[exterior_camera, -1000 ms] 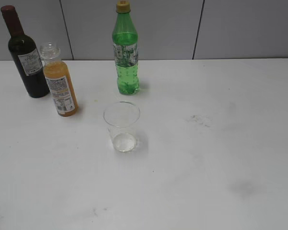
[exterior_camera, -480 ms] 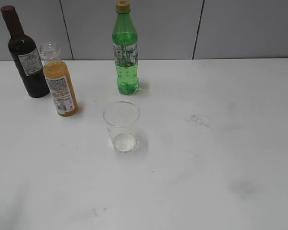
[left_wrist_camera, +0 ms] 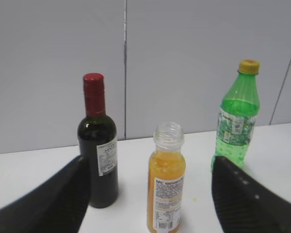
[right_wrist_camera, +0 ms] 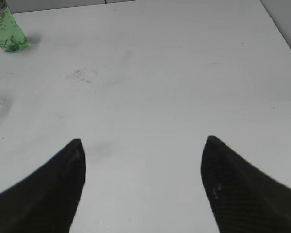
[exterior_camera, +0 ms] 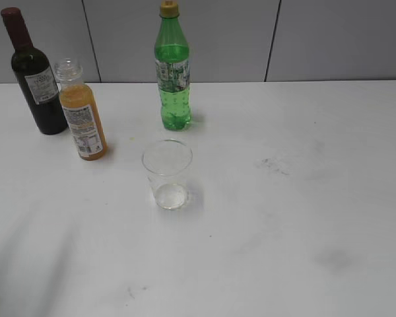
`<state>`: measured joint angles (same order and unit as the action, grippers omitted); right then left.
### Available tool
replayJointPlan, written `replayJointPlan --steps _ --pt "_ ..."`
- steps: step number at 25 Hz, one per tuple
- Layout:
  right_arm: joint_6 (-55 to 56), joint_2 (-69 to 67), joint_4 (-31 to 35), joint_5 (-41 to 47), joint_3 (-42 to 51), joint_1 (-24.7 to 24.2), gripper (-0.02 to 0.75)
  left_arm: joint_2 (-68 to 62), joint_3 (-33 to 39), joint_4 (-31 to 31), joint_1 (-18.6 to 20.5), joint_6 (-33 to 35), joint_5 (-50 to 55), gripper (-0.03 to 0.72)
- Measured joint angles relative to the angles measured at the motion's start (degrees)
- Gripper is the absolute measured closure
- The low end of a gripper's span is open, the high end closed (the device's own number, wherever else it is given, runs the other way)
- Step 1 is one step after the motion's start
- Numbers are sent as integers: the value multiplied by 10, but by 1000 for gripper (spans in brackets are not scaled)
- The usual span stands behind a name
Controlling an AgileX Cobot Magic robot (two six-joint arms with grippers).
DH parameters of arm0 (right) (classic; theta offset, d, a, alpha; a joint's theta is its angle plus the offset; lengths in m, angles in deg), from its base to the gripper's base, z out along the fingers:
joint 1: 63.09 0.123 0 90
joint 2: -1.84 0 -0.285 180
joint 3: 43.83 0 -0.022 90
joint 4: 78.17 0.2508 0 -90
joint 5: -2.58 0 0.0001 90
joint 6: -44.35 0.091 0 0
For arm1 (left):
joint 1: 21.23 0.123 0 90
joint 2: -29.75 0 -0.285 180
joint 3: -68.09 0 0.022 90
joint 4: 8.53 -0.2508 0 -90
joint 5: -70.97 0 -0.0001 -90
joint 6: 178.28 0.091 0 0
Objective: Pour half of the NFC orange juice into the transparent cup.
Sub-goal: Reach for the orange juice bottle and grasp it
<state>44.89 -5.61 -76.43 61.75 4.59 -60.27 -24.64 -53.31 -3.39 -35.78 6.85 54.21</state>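
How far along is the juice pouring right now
Only the uncapping looks done: the NFC orange juice stands open and nearly full, ungrasped. The open left gripper frames it in the left wrist view. The transparent cup holds no juice. Grasping and pouring are left.

Brightness: all three views are evenly and brightly lit; the white table [exterior_camera: 303, 198] is rendered pale grey.
Shadows: short, soft shadows are cast beside the green soda bottle [exterior_camera: 173, 69] and the transparent cup [exterior_camera: 167, 174]; faint dark streaks are seen at the front left corner.
Glare: small highlights are carried on the wine bottle [left_wrist_camera: 98, 141].
Focus: the wrist views' near dark fingers [left_wrist_camera: 247, 199] are slightly softened.
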Motion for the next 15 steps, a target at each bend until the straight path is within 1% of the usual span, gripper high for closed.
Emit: replayJointPlan --steps 3,7,15 --pt "0 0 0 0 0 0 168 -57 0 -22 -20 0 -45 93" --pt "0 0 0 0 0 0 168 -123 0 -31 -37 0 -117 78" --pt "0 0 0 0 0 0 168 -271 0 -25 -39 0 -248 73"
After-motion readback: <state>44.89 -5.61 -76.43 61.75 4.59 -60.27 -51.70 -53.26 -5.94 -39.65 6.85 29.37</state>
